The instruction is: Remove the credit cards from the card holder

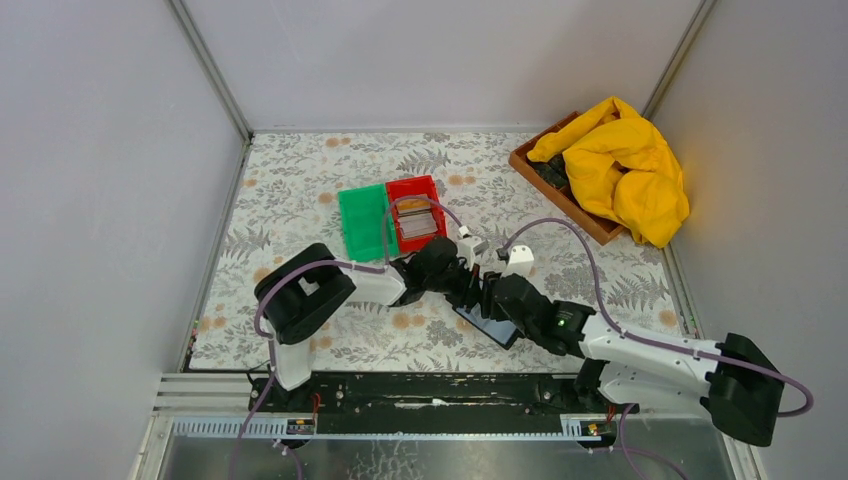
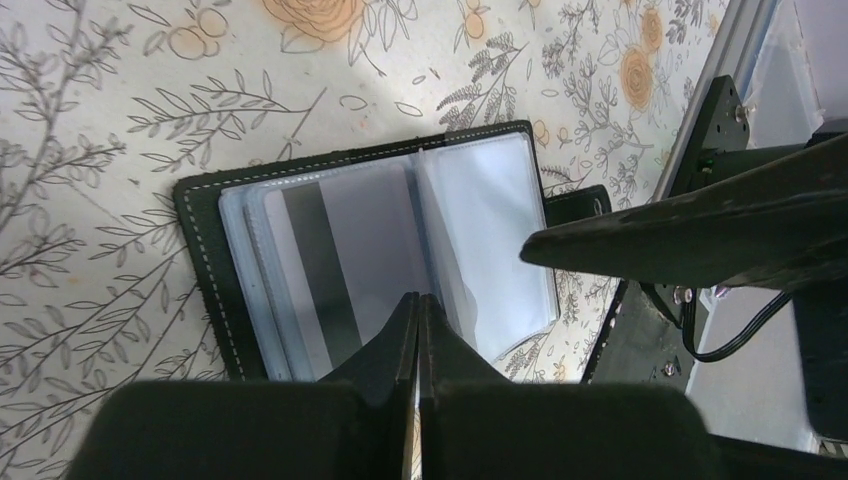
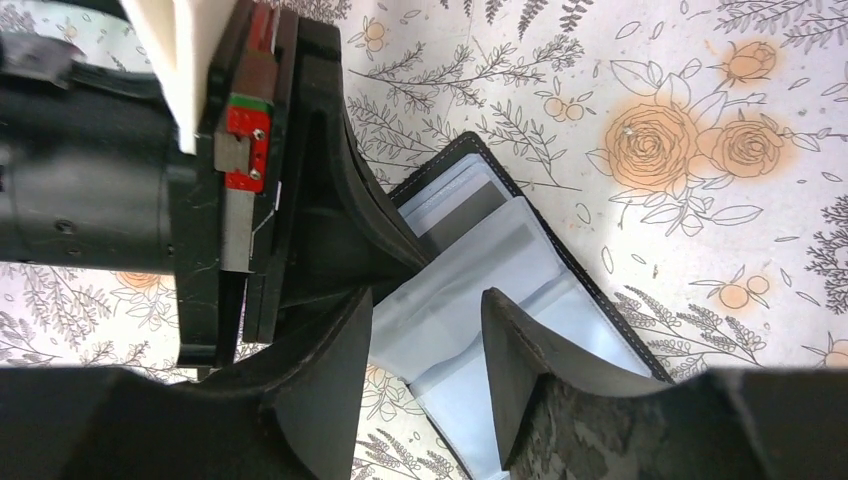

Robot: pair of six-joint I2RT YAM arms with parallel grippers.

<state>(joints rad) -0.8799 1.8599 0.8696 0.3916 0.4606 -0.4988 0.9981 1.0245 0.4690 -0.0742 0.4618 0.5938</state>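
Observation:
The black card holder [image 2: 200, 240] lies open on the flowered table, its pale sleeves [image 2: 490, 230] fanned out. A grey credit card [image 2: 340, 250] with a dark stripe sits in the left sleeve. My left gripper [image 2: 418, 302] is shut, its tips pressed together at that card's inner edge by the fold. I cannot tell whether anything thin is pinched there. My right gripper [image 3: 425, 350] is open, its fingers [image 3: 525, 360] on either side of a loose sleeve page [image 3: 450, 300]. In the top view both grippers meet over the card holder [image 1: 497, 330]. More credit cards [image 1: 418, 224] lie in the red bin.
A red bin [image 1: 412, 190] and a green bin [image 1: 361, 222] stand side by side behind the arms. A wooden tray [image 1: 560, 200] with a yellow cloth [image 1: 625, 170] fills the far right corner. Grey walls close in the table on three sides.

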